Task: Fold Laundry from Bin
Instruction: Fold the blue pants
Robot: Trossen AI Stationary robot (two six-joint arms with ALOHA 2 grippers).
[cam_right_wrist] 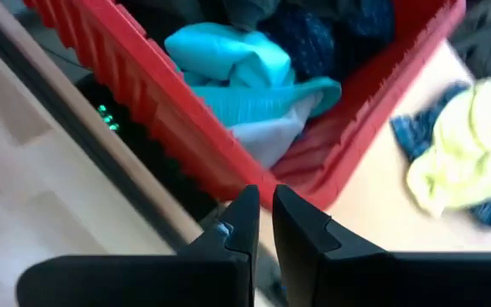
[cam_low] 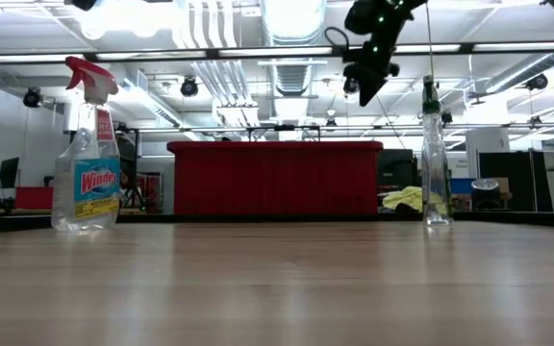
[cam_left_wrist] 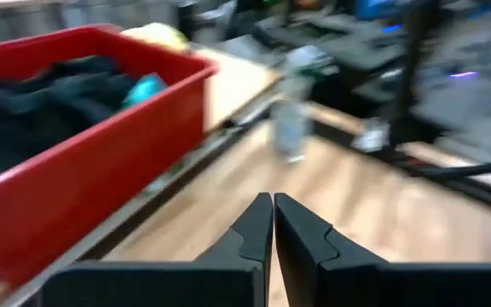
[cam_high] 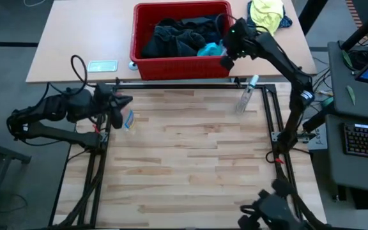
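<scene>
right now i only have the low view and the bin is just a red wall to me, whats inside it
Observer: The bin holds a heap of dark garments, with a turquoise one at its right end, by the wall facing the table.
Operator: ok and which arm is that up top near the bin
Observer: The right one. The right gripper hangs shut and empty above the bin's table-side rim, close to the turquoise garment. The left gripper is moving, shut, at the table's left side.
</scene>
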